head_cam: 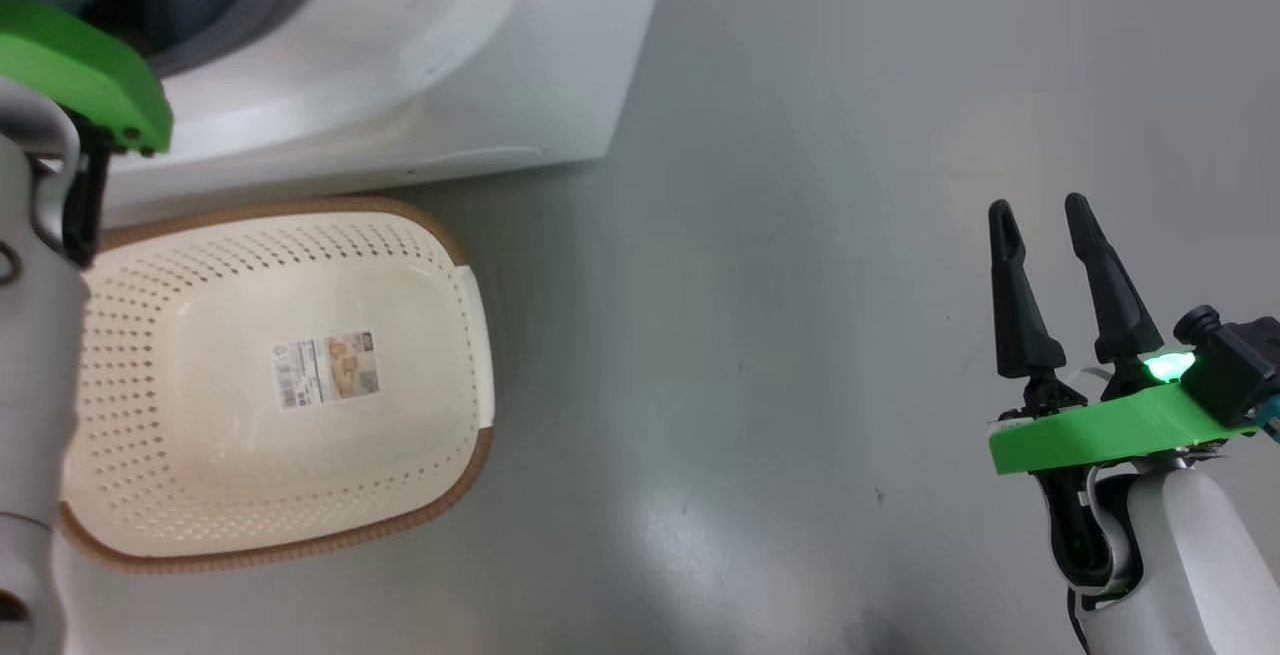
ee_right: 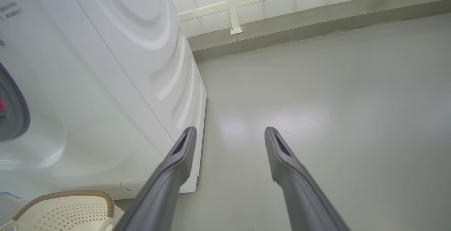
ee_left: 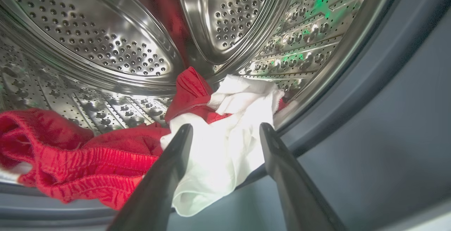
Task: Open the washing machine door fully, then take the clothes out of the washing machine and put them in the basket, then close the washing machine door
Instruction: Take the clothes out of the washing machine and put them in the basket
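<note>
Item: unloading stage, clothes removal in hand. The left gripper (ee_left: 226,127) is standing fully open inside the mouth of the washing machine (head_cam: 400,85), holding nothing. Its two fingers are straddling the white cloth (ee_left: 218,167), which is lying over the near lip of the drum (ee_left: 105,47); whether the fingertips are touching the fabric cannot be told. The red garment (ee_left: 77,164) is sprawling just beside the cloth, with another red fold rising behind it. The right gripper (head_cam: 1040,203) is idling wide open and empty over bare floor (head_cam: 780,335), well apart to the right. The basket (head_cam: 300,205) is sitting on the floor just in front of the machine, showing its base sticker (head_cam: 325,370) and no clothes. Judged next move: closing the left jaws on the white cloth, then drawing it out over the grey gasket (ee_left: 352,111) without snagging trailing fabric on that rim. Room: the basket is waiting near the opening, so the carry is looking short, and the floor to the right is offering ample free space.
</note>
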You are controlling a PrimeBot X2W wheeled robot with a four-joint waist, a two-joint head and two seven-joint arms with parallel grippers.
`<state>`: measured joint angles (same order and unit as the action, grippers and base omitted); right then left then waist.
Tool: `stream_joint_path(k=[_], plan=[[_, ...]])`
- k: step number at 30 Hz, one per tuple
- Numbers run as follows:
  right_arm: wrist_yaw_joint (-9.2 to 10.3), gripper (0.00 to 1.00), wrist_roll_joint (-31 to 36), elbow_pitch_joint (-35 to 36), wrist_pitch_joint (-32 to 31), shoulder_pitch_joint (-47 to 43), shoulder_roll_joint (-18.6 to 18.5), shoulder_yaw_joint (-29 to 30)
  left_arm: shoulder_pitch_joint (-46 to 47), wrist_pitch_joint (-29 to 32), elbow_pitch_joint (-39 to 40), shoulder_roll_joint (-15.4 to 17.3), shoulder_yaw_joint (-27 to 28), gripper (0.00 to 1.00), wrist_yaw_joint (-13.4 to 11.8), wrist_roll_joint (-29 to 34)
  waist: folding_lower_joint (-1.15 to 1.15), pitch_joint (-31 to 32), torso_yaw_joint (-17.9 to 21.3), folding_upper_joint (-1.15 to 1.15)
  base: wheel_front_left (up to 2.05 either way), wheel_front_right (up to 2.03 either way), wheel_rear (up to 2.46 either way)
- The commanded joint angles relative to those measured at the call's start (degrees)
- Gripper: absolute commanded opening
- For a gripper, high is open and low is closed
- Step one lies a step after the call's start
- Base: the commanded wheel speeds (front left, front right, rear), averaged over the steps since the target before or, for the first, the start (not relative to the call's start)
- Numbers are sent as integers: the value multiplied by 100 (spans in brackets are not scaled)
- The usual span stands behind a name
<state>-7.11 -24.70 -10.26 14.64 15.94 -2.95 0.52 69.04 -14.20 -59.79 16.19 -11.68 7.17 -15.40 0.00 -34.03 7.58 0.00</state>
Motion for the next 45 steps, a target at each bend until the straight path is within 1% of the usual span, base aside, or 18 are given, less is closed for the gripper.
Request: stream_joint_path(k=[1,11,16,20,21,22,23,24,25,31,35,39,43,45], plan=[[-37,100,-35,144,36,58,6,-181,195,10,-38,398,-29,100,31,-73,0,-238,137,0,0,0,0],[-37,100,-158,154,36,112,7,-348,770,86,-660,748,-708,100,31,-372,0,-456,351,0,0,0,0],[-37,100,-188,186,36,93,7,-368,925,98,-898,871,-885,100,31,-554,0,-503,433,0,0,0,0],[-37,100,-207,198,36,69,7,-390,973,77,-987,907,-949,100,31,-648,0,-502,469,0,0,0,0],[-37,100,-212,200,36,62,7,-397,978,67,-1008,913,-970,78,31,-678,0,-496,480,0,0,0,0],[-37,100,-216,199,36,58,7,-403,979,56,-1026,919,-992,48,31,-705,0,-488,490,0,0,0,0],[-37,100,-216,196,36,55,7,-406,978,44,-1043,918,-1002,35,31,-741,0,-482,495,0,0,0,0],[-37,100,-211,193,36,58,7,-405,970,35,-1057,906,-1015,4,31,-780,0,-474,499,0,0,0,0],[-37,100,-208,190,36,63,7,-402,960,26,-1066,894,-1037,0,31,-813,0,-465,501,0,0,0,0],[-37,100,-165,186,36,68,7,-357,901,-44,-1034,849,-1101,0,32,-1017,0,-376,455,0,0,0,0],[-37,100,-122,177,36,48,7,-327,834,-74,-884,842,-976,0,21,-1126,0,-267,372,0,0,0,0],[-37,100,-79,162,36,43,7,-296,539,-77,-258,849,-610,0,-147,-1205,0,-129,267,0,0,0,0],[-37,100,-24,137,36,15,7,-263,1,-78,554,804,-81,0,-386,-1141,0,55,158,0,0,0,0],[-37,100,4,119,36,-7,7,-243,-307,-79,938,736,204,0,-438,-1063,0,149,101,0,0,0,0]])
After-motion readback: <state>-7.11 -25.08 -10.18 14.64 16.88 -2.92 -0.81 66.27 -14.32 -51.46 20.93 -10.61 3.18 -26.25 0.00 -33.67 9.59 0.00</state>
